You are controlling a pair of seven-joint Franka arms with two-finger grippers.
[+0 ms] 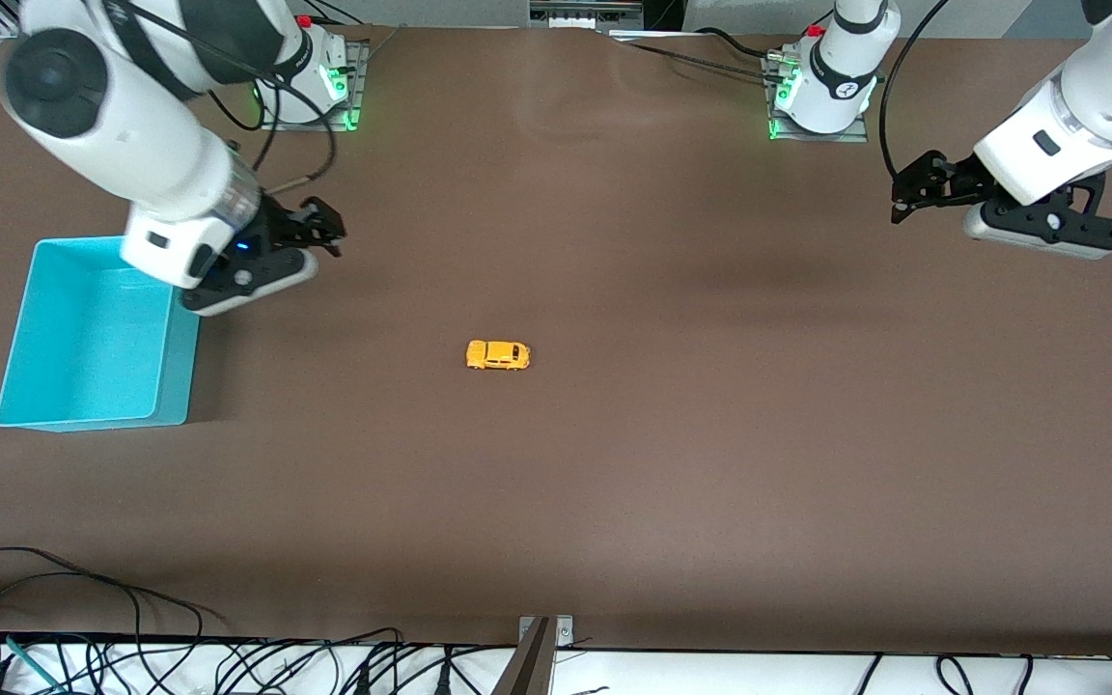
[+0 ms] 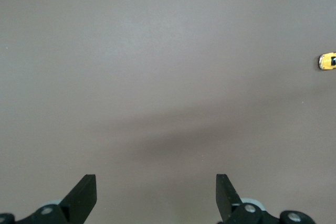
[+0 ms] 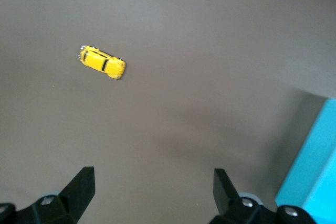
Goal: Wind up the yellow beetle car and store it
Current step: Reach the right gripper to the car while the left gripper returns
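The yellow beetle car sits on its wheels near the middle of the brown table. It also shows in the right wrist view and at the edge of the left wrist view. My right gripper is open and empty, up in the air beside the turquoise bin; its fingertips frame bare table. My left gripper is open and empty, over the table at the left arm's end, well away from the car; both fingertips show in the left wrist view.
The turquoise bin stands open-topped at the right arm's end of the table; its wall shows in the right wrist view. Cables lie along the table edge nearest the front camera. A metal bracket sits at that edge's middle.
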